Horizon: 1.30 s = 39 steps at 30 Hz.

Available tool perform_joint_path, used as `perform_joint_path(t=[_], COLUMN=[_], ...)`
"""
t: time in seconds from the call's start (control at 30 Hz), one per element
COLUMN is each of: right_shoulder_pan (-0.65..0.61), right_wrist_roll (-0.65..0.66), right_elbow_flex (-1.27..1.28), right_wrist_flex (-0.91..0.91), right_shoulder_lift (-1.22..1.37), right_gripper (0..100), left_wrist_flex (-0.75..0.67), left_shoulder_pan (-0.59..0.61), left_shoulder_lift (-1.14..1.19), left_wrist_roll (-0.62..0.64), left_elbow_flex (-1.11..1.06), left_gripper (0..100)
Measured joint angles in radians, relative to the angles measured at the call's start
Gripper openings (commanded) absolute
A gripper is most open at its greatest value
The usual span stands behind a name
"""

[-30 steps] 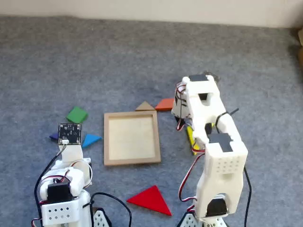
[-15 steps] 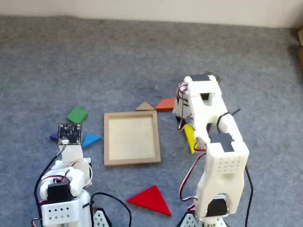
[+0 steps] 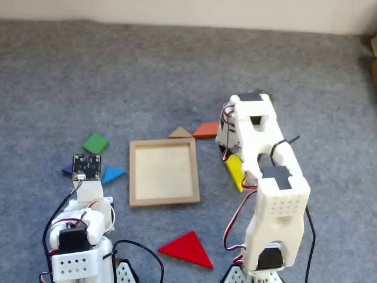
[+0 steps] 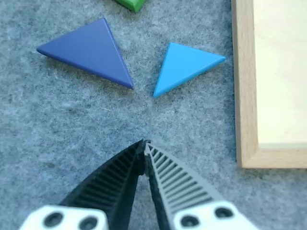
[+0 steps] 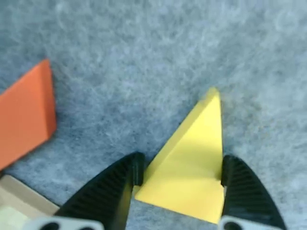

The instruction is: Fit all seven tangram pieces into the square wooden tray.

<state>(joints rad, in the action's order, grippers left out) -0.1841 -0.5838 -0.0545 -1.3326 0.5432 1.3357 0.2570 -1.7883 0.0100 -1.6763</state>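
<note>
Right hand [image 5: 181, 168]: part open around the yellow triangle [image 5: 194, 158], one finger [image 5: 125, 184] beside each of two opposite edges, long point aimed ahead of the fingertips. The piece lies flat on the grey bench [image 5: 144, 57].

Orange piece [image 5: 24, 112]: ahead of this hand and off to its left, apart from the yellow triangle. Just beside it, further left, the brown triangle [image 3: 181, 133] sits against the far rim of the square wooden tray [image 3: 132, 174]. The tray itself is on the left of the right hand, near but not touching. Red triangle [image 3: 187, 249]: behind the hand, back toward the arm bases, well apart from it.

Left hand [image 4: 145, 143]: closed on nothing, fingertips pressed together, low over the bench. The tips aim at the gap between two pieces:
- dark blue triangle [image 4: 91, 50], ahead and to the left
- light blue triangle [image 4: 182, 64], ahead and to the right, one tip aimed at the tray rim with a narrow strip of bench between

The two blue triangles are near each other, not touching. Green square [image 3: 95, 142]: further ahead of this hand, beyond the dark blue triangle. The tray's near corner is just to the right of the fingers.

All seven pieces lie on the bench outside the tray.
</note>
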Motion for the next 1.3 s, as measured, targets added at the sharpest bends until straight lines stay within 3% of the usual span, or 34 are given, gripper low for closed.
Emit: perform_joint_path(t=[0.17, 1.3], right_shoulder_pan=[-0.002, -0.138], right_wrist_roll=[0.052, 0.242], right_elbow_flex=[0.000, 0.015], right_wrist_flex=[0.002, -0.092], right_shoulder_lift=[0.002, -0.055], right_gripper=[40.1, 40.0], left_wrist_flex=[0.000, 0.000], left_shoulder_pan=[0.000, 0.000], left_shoulder_lift=[0.000, 0.000], left_wrist_roll=[0.000, 0.000], left_elbow_flex=[0.000, 0.000], left_gripper=[1, 1])
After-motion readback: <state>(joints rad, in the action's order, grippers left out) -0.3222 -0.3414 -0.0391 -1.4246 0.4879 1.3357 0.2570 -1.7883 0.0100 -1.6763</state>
